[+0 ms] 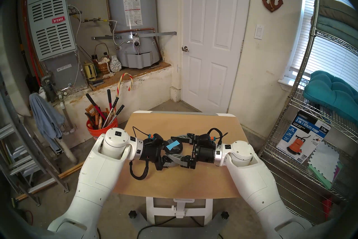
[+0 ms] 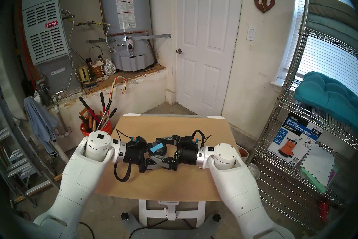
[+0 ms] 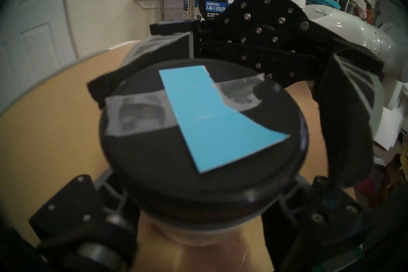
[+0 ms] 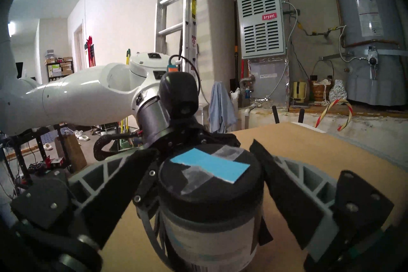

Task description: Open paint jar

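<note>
Left hand (image 1: 164, 150) gripping paint jar (image 4: 212, 227), right hand (image 1: 175, 146) flanking lid (image 1: 173, 145)

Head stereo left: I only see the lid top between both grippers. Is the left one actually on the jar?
Observer: Yes. The right wrist view shows the left gripper shut on the paint jar body, below the lid.
Operator: Right gripper clamped on the lid?
Observer: No. The right gripper is open and straddles the lid. The left wrist view shows table between the lid and one finger.
Operator: Lid seated?
Observer: Yes. The right wrist view shows it flush on the jar's collar, with no gap.
</note>
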